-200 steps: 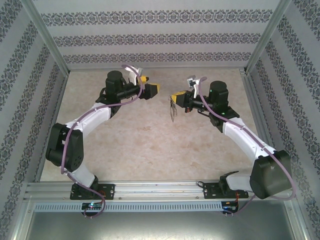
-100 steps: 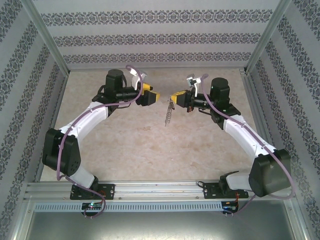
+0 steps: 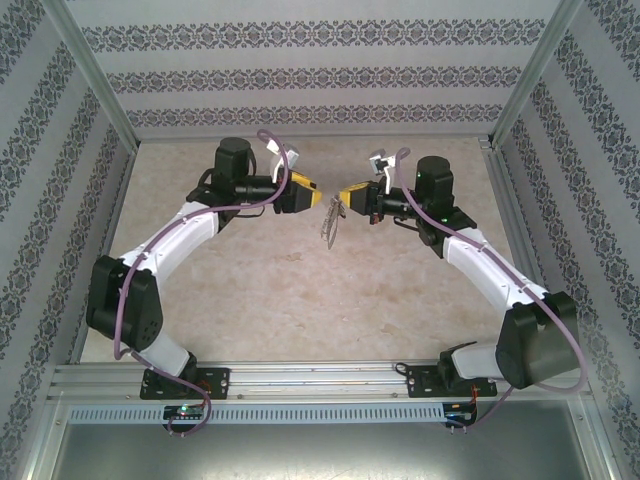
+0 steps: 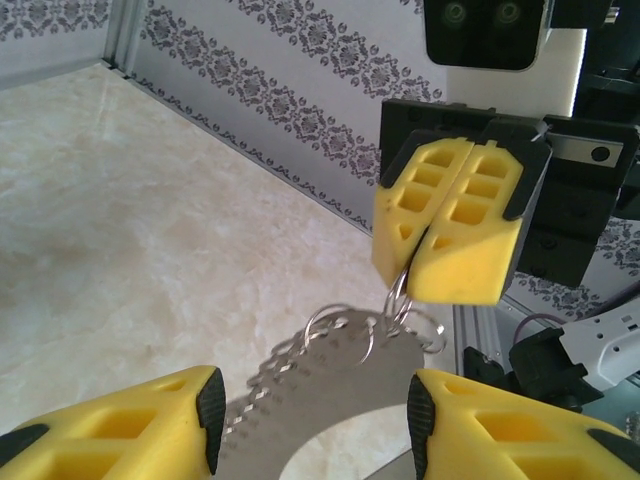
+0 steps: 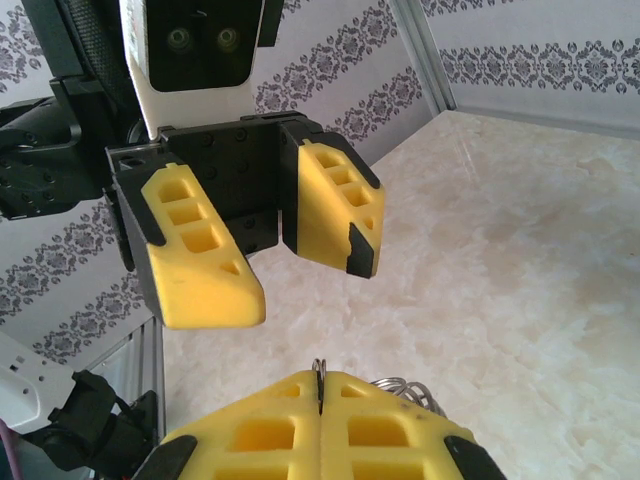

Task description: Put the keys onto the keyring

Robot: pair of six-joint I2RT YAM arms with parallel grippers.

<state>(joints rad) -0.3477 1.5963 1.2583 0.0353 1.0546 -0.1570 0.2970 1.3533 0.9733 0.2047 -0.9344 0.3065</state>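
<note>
Lab rig: aluminium frame (image 3: 320, 380), patterned panels (image 3: 320, 75)

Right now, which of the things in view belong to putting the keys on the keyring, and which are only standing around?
Belong to the job:
- keyring, hanging from the shut right gripper
- left gripper, fingers apart still short of the keyring

Only standing around:
- table
- patterned walls
- metal rail at the near edge
</note>
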